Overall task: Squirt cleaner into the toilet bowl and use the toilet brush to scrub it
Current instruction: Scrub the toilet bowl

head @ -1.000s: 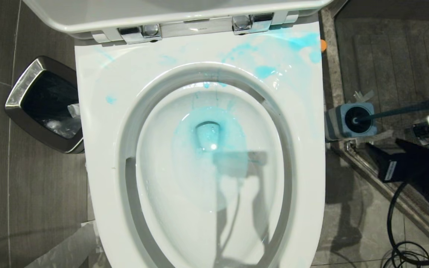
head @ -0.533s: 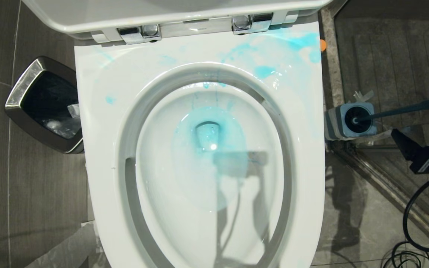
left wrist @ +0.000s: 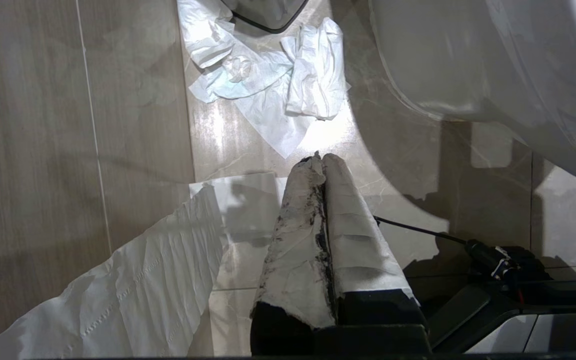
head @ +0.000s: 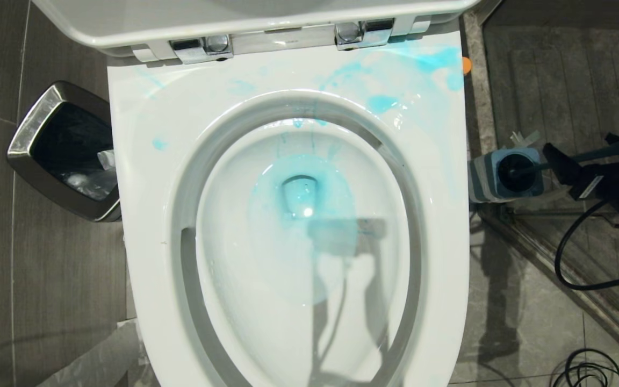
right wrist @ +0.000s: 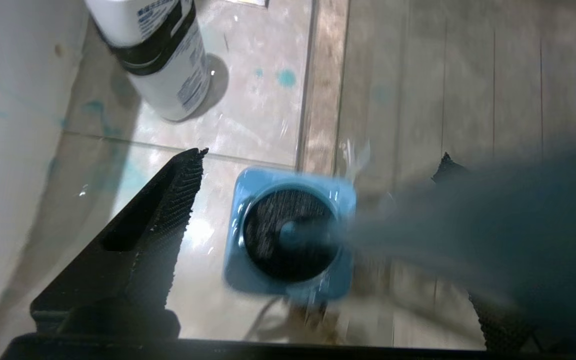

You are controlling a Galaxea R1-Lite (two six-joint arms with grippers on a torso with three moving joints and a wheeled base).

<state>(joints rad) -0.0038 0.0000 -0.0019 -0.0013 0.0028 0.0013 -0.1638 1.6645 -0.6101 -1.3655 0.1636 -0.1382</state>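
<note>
The white toilet bowl (head: 148, 188) fills the head view, with turquoise cleaner liquid pooled at its drain (head: 266, 185) and smeared on the seat's back right. The toilet brush (head: 589, 156) stands in its blue holder (head: 508, 174) on the floor to the right, handle slanting away. My right gripper (head: 581, 149) is open and straddles the handle just beyond the holder, apart from it. From the right wrist, the blurred handle (right wrist: 468, 225) passes between the open fingers (right wrist: 168, 210), above the holder (right wrist: 290, 235). The cleaner bottle (right wrist: 153, 55) stands beside the toilet; its orange cap (head: 466, 65) peeks out. My left gripper (left wrist: 319, 161) is shut, empty, parked over the floor.
A steel-rimmed bin (head: 62, 150) sits left of the toilet. A raised stone threshold (head: 479, 107) runs behind the brush holder. Black cable (head: 583, 269) loops on the floor at the right. Crumpled paper (left wrist: 268, 85) lies on the tiles near the toilet's base (left wrist: 493, 65).
My right gripper has swung up from the lower right to the brush handle and opened wider; its fingers now sit on either side of the handle. Nothing else moved.
</note>
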